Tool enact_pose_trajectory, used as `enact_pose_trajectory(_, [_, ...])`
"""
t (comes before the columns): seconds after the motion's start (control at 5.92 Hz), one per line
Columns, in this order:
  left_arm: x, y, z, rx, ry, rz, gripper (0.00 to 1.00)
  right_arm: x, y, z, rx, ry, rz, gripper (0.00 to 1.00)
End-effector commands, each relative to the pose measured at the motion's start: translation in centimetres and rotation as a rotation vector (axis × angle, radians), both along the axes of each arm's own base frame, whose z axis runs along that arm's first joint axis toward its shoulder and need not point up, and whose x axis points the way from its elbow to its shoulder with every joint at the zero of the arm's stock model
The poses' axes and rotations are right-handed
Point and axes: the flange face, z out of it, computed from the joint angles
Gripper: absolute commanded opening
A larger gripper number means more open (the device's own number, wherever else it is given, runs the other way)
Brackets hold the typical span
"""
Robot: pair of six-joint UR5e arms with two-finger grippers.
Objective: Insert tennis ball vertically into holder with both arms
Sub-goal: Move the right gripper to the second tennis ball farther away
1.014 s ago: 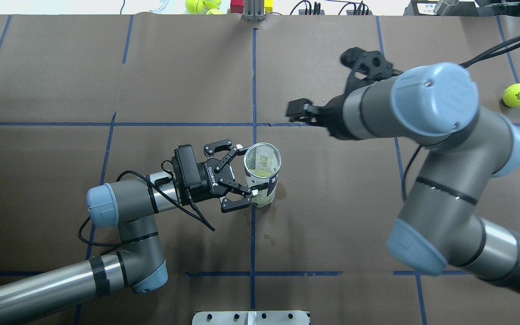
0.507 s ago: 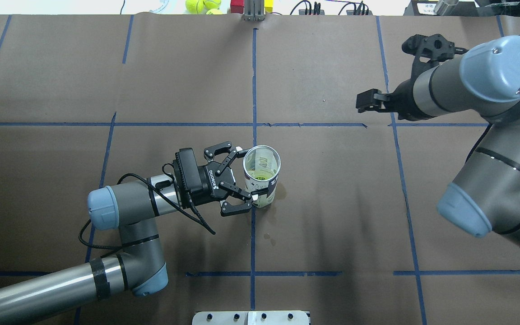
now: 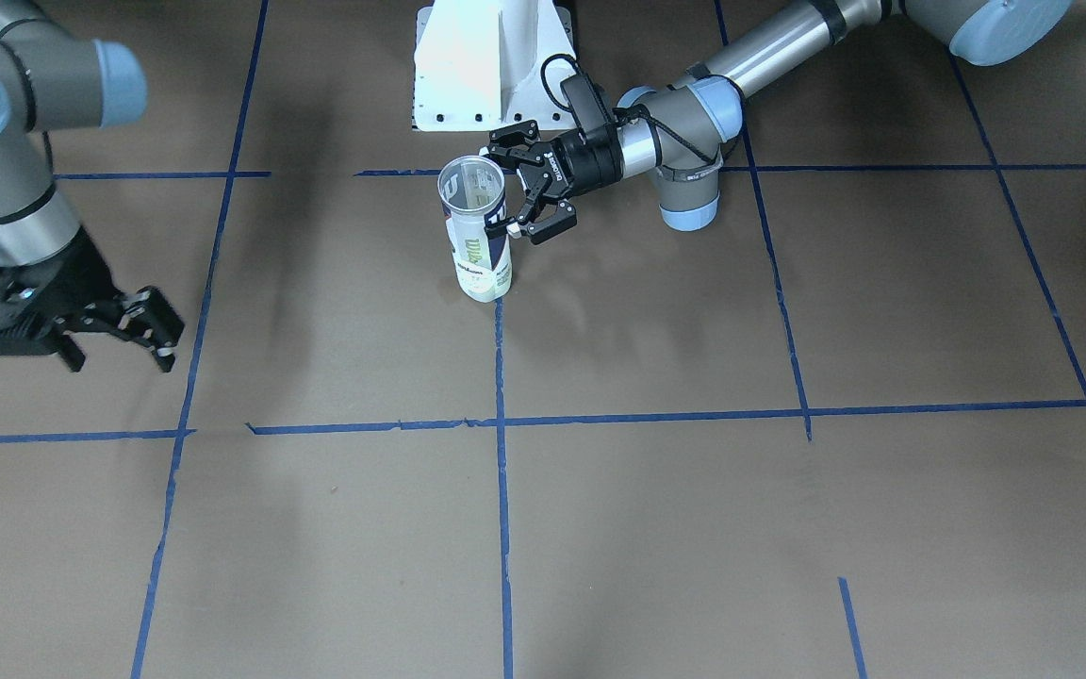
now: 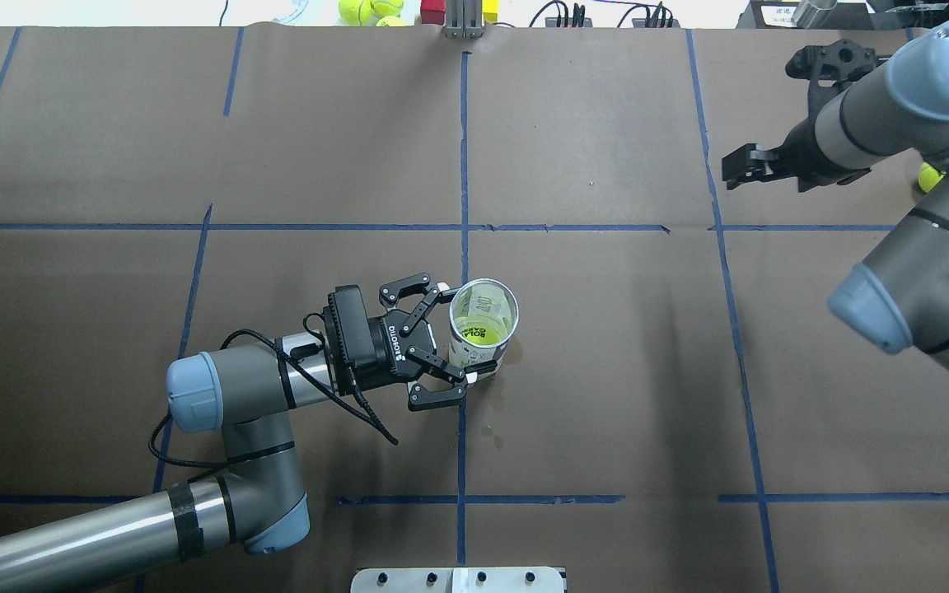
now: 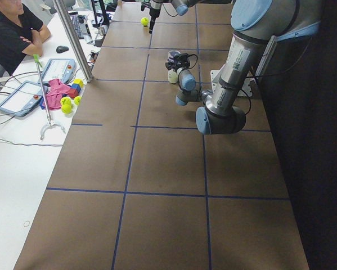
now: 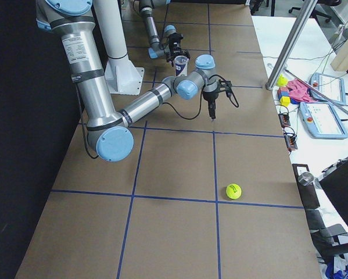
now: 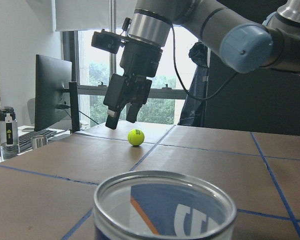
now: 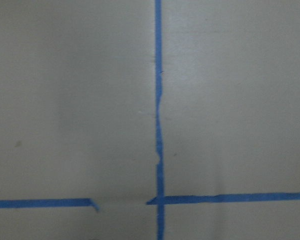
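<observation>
Holder (image 4: 483, 325) stands upright on the brown surface (image 4: 606, 371), right by the centre blue tape line (image 4: 463, 148), open end up. Tennis ball (image 4: 479, 328) is inside it: overhead view shows yellow-green fuzz with dark lettering down in the can. Front-facing view shows the holder (image 3: 477, 231) clear at the top, label lower down; how deep the ball sits I can't read from there. Left gripper (image 4: 451, 338) comes in horizontally from the robot side, jaws spread on either side of the can; the white finger pads (image 4: 472, 378) look to be at or just off the wall, contact not clear, so I'd call it apart rather than clamped. Same gripper in the front view (image 3: 519, 193) sits beside the upper half of the can. Right gripper (image 4: 745, 167) is well apart from the holder, up over the far right of the surface, jaws apart and holding nothing; front view (image 3: 133, 325) shows the two fingers separated, pointing down. A second tennis ball (image 6: 233, 190) lies loose on the surface on the right side, partly hidden behind the right arm (image 4: 895, 123) in the overhead view. Left wrist camera looks over the holder rim (image 7: 165, 200) toward that loose ball (image 7: 135, 137) and the right gripper (image 7: 120, 115) hanging above it.
</observation>
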Motion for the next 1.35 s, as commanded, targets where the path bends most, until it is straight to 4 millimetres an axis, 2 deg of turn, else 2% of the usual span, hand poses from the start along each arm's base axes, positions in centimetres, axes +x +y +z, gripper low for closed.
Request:
enact_pose_trajectory(0.0, [-0.1,0.0,-0.3,0.002,0.005,0.0,0.99,3.7,-3.8,5.5,-0.002,0.091,-0.047,0.99])
enact_pose_trajectory(0.17, [-0.4,-0.3,-0.2,0.003,0.013,-0.007,0.99,6.2,-6.0,10.5,0.015,0.142,-0.088,0.99])
enact_pose_trajectory(0.34, [-0.6,-0.5,-0.3,-0.003,0.02,-0.02,0.99,9.5,-7.7,16.6,0.025,0.161,-0.139,0.99])
enact_pose_trajectory(0.51, [-0.6,-0.4,-0.4,-0.002,0.025,-0.02,0.99,13.2,-8.4,19.8,0.032,0.145,-0.177,0.99])
enact_pose_trajectory(0.84, [-0.7,-0.7,-0.4,-0.012,0.03,-0.037,0.99,14.6,-8.2,25.5,-0.006,0.192,-0.256,0.99])
enact_pose_trajectory(1.18, [-0.9,-0.9,-0.3,-0.012,0.027,-0.043,0.99,14.7,-8.6,27.4,-0.022,0.206,-0.262,0.99])
